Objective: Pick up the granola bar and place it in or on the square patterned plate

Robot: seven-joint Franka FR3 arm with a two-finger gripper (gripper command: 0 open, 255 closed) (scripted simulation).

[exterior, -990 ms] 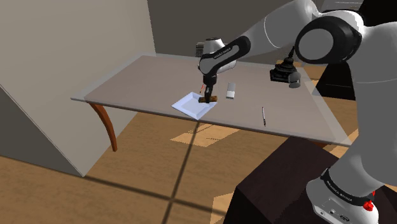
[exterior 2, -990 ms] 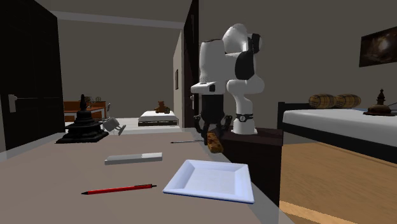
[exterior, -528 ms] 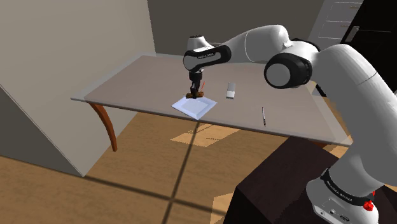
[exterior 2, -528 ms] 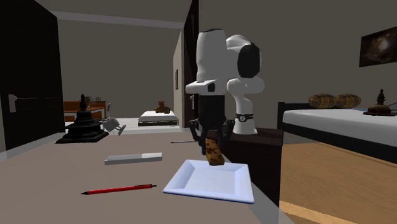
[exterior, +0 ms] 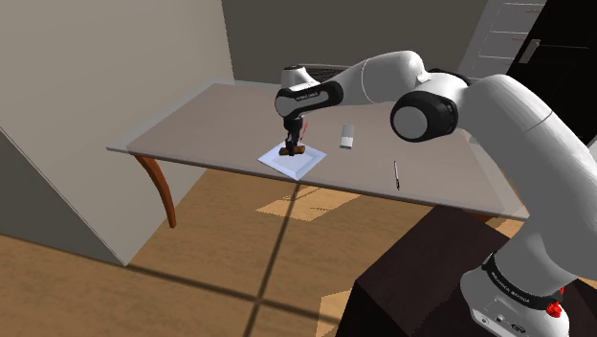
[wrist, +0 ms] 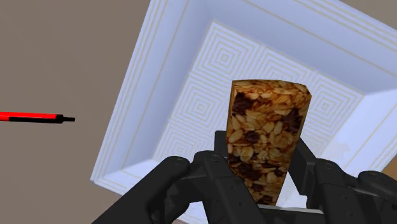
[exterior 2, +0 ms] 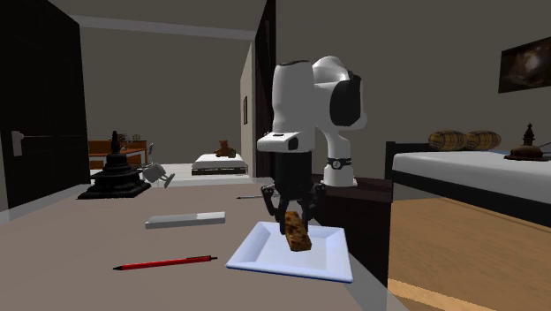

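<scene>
- A granola bar (exterior 2: 298, 231) is held roughly level by a black gripper (exterior 2: 296, 212), directly over a white square plate (exterior 2: 265, 256) on a table (exterior: 210, 115).
- Risk, as a judgement: the bar is held roughly level, gripped near its middle, with its ends sticking out to the sides. If released like this it would likely settle flat on the plate. It is then unlikely to fall across the rim or slide off onto the table.
- Second risk: I cannot tell whether the bar's underside touches the plate floor. If it is already in contact, pressing lower could jam it and push the plate. The plate lies near the table's edge in both outside views.
- A red pen (exterior 2: 163, 262) lies on the table just beside the plate, clear of the gripper, so it is probably no obstacle.
- Gripper: in the wrist view its two fingers are clamped on the bar's sides, spread only as wide as the bar. They touch nothing else.
- In that view the bar sits over the plate's patterned inner square, inside the raised rim.
</scene>
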